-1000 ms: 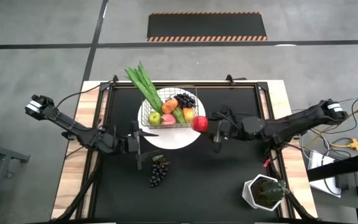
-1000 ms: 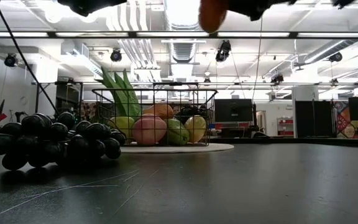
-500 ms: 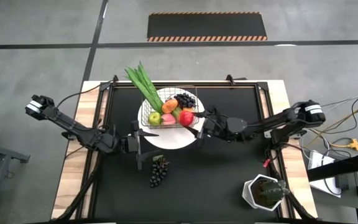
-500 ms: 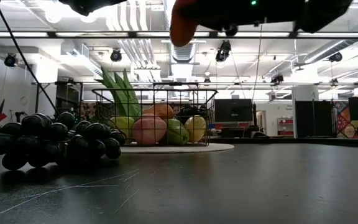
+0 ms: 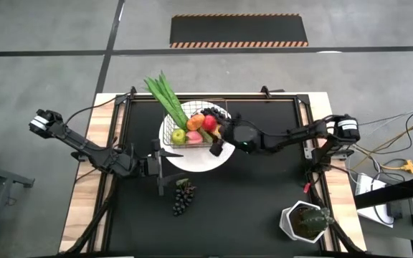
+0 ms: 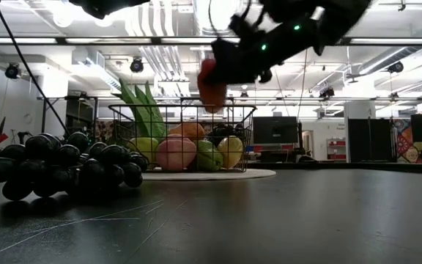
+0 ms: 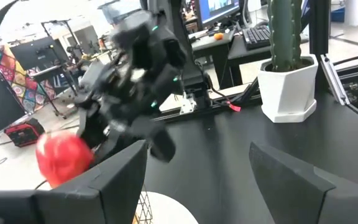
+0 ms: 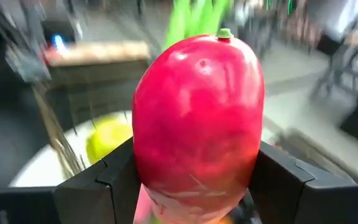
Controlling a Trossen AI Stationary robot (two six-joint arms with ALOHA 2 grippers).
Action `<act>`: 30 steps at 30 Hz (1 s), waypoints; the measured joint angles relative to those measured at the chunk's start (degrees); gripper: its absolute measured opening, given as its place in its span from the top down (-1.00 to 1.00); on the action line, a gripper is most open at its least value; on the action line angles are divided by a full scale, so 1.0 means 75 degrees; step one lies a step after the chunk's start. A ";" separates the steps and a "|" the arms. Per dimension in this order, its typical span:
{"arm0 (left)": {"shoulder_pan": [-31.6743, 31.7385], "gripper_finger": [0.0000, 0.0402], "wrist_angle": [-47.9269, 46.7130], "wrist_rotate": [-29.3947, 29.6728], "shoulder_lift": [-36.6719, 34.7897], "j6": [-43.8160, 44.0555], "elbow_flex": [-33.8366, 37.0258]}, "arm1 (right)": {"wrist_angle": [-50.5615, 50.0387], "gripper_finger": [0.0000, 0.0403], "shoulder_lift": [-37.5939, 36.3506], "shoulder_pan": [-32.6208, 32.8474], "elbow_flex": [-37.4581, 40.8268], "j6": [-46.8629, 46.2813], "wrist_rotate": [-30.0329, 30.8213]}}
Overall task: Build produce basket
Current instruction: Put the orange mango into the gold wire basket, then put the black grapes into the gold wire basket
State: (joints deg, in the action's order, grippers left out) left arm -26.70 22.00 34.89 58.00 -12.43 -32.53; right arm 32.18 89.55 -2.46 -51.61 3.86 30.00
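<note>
The grey wire basket (image 5: pixel 192 131) stands on a round white plate (image 5: pixel 205 159) at mid-table. It holds green stalks (image 5: pixel 165 97), an apple, a peach, an orange and dark grapes. In the low view the basket (image 6: pixel 182 139) shows its fruit through the mesh. My right gripper (image 5: pixel 218 136) is shut on a red-orange fruit (image 5: pixel 210 123) over the basket's right part. The fruit also shows in the low view (image 6: pixel 211 84). My left gripper (image 5: pixel 160 161) is open and empty at the plate's left edge. A dark grape bunch (image 5: pixel 183 197) lies on the black mat. My right gripper pinches the red-orange fruit's two opposite sides (image 8: pixel 160 168) between its two fingers (image 8: pixel 98 186), with the green stem tip (image 8: pixel 224 33) pointing away from the wrist. The fingers come from the table's right, slanting down. The fruit is lifted clear, just above the basket's rim (image 6: pixel 218 108).
A white hexagonal pot with a green plant (image 5: pixel 305 221) stands at the near right corner and also shows in the left wrist view (image 7: pixel 288 87). The grape bunch (image 6: pixel 57 165) lies near the front, left of centre. Bare black mat lies between the plate and the pot.
My right gripper has carried the red-orange fruit toward the table's left, from beside the plate's right edge to over the basket, and has come down to just above the rim. It stays shut on the fruit.
</note>
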 joint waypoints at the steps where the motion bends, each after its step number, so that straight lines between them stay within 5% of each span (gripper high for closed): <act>1: 0.0000 -0.32 0.0003 0.0000 0.0000 0.0000 0.0001 | -0.0718 -0.12 0.0027 -0.0088 -0.0215 -0.0253 -0.0025; 9: 0.0000 -0.32 0.0000 0.0003 0.0000 0.0000 0.0005 | -0.5438 -0.18 0.0384 -0.0344 -0.1926 -0.1311 -0.0200; 20: 0.0000 -0.32 -0.0012 0.0006 0.0000 0.0003 0.0023 | -0.6331 -0.76 0.0585 -0.0344 -0.2560 -0.1228 -0.0225; 30: 0.0000 -0.32 -0.0036 0.0006 -0.0003 0.0009 0.0034 | -0.6802 -0.81 -0.0170 -0.0200 -0.2588 -0.1029 -0.0220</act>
State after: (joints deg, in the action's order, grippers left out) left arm -26.70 21.73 34.94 57.98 -12.36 -32.28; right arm -18.83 88.27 -3.96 -71.02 -3.86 28.36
